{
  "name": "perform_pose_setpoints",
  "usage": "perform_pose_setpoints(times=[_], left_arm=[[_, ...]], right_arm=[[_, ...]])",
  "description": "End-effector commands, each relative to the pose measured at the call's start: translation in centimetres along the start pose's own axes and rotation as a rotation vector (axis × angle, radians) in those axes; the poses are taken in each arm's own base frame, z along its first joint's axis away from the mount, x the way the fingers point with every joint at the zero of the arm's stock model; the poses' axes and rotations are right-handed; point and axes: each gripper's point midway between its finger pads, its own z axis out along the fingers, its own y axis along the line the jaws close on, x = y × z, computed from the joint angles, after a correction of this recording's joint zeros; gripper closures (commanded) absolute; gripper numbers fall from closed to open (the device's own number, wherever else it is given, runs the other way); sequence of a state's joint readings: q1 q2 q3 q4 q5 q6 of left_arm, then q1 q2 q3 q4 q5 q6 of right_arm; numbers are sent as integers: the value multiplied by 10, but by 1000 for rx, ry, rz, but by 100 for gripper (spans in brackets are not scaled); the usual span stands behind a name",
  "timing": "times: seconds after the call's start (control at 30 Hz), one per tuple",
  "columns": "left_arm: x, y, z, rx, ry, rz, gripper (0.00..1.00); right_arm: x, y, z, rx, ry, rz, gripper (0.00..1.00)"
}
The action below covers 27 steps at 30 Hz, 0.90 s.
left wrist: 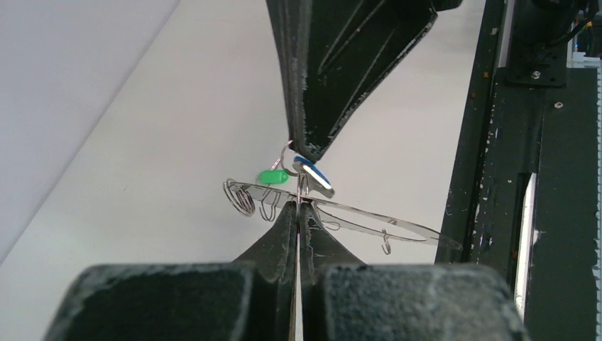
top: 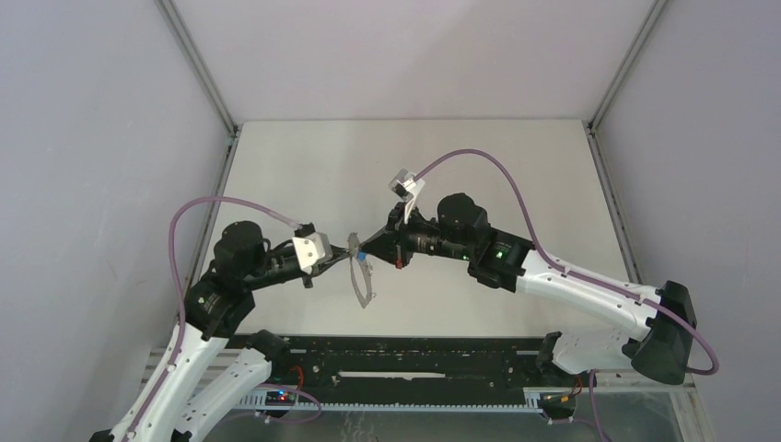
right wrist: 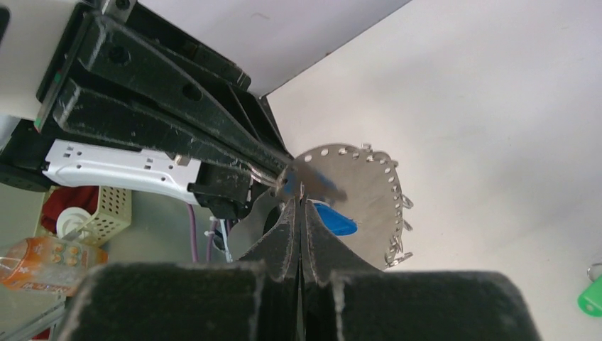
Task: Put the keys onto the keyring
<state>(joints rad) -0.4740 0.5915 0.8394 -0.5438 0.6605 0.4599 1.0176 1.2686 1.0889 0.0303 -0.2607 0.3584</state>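
Held above the desk (top: 304,175) near its middle, the keyring (left wrist: 397,226) was clamped in the left hand (left wrist: 299,207) while the right hand (right wrist: 301,202) gripped the blue key (left wrist: 312,174) against its rim, not visibly threaded; the green key (left wrist: 272,176) apparently lay loose on the desk.

Far right of the right gripper (right wrist: 301,202), the green key (right wrist: 591,296) is cut off by the picture's edge. The blue key (right wrist: 335,219) sits half hidden behind that claw's fingers; whether either key hangs on the keyring (right wrist: 362,192) is too small to tell.
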Motion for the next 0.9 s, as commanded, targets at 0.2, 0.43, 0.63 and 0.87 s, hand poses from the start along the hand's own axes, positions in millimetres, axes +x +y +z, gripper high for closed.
perform_pose_setpoints(times=[0.2,0.43,0.63,0.87], left_arm=[[-5,10,5,-41,-22,-43,100],[-2,15,5,-69,-8,-37,100],[2,15,6,-71,2,-38,100],[2,16,6,-76,6,-38,100]], right_arm=[[-19,20,-17,-13,-84,-79,100],[-23,24,-4,28,-75,-133,100],[-25,30,3,33,-77,-160,100],[-21,32,9,38,-51,-182,100]])
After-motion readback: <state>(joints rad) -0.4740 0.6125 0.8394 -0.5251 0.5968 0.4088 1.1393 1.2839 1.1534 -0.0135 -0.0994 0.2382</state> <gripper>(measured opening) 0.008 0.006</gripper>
